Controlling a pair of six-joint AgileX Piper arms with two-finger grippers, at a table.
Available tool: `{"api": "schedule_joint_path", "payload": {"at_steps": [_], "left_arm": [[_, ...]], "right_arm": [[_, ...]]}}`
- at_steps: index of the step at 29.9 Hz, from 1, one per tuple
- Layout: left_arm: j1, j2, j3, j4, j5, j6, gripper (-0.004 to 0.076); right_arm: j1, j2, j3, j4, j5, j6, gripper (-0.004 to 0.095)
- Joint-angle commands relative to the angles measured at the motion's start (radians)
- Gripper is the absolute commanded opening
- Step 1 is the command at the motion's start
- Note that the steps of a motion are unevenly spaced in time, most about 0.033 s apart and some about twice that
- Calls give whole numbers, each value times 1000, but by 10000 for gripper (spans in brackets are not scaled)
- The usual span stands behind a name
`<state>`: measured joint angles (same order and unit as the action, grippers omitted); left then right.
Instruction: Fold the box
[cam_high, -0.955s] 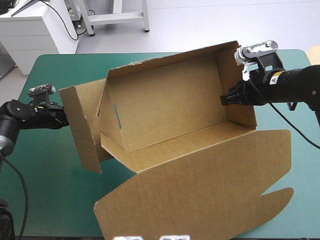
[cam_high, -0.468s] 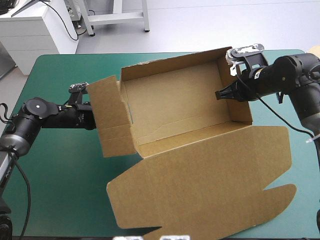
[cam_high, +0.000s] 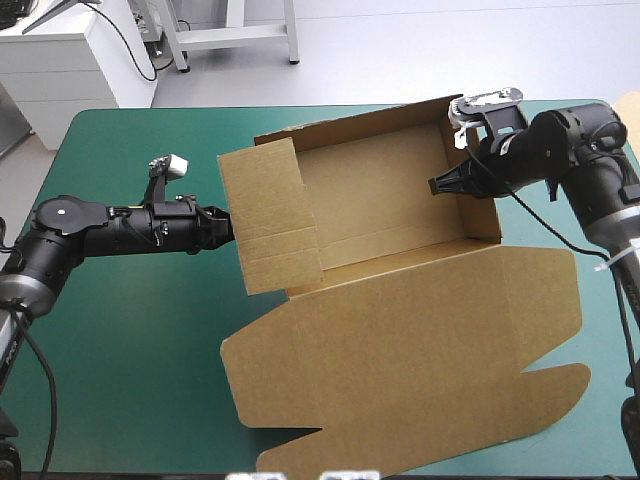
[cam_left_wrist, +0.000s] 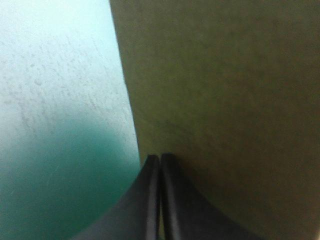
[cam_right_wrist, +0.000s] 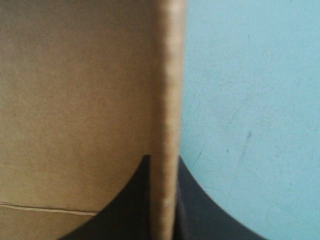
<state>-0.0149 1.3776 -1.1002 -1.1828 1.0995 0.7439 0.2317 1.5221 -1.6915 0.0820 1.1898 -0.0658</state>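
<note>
While our right claw (cam_high: 438, 187) clamps one end wall (cam_high: 487, 215) of the box (cam_high: 400, 340) as an anchor, our left claw (cam_high: 228, 228), closed on nothing, props the opposite flap (cam_high: 268, 215) upright. We judge tucking comes next.

The box (cam_high: 400, 340) is brown corrugated board, matt and dry-looking, with slightly fibrous faces and pressed crease lines. In the right wrist view, the cut edge of its wall is paler and rougher than the faces. The teal-green cover (cam_high: 120, 340) is matt and smooth, showing fine specks and faint scuffs up close. The black fingers of the left gripper (cam_left_wrist: 160, 158) and the right gripper (cam_right_wrist: 163, 160) look like smooth, dull plastic or rubber.
</note>
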Motion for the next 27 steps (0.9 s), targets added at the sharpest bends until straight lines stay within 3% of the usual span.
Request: {"api": "schedule_joint_path", "payload": {"at_steps": [1, 6, 9, 11, 15, 18, 23, 27], "left_arm": [[-7, -37, -23, -138, 44, 27, -8], [-7, -37, -23, -222, 59, 57, -3], [-7, -37, -23, -232, 56, 64, 54], [-7, -37, -23, -232, 58, 64, 147], [-7, -37, -23, -232, 133, 59, 453], [-7, -37, -23, -255, 182, 59, 587], [-7, -37, -23, -326, 193, 54, 600], [-7, -37, -23, -343, 136, 53, 600]], "right_arm": [[-7, -35, -30, 8, -60, 6, -2], [-7, -35, -30, -11, -65, 6, -2], [-7, -35, -30, -18, -65, 6, -2], [-7, -35, -30, -20, -65, 6, -2], [-7, -35, -30, -24, -65, 6, -2], [-7, -35, -30, -24, -65, 8, -2], [-7, -35, -30, -24, -65, 34, -1], [-6, -35, -30, -24, -65, 48, 1]]}}
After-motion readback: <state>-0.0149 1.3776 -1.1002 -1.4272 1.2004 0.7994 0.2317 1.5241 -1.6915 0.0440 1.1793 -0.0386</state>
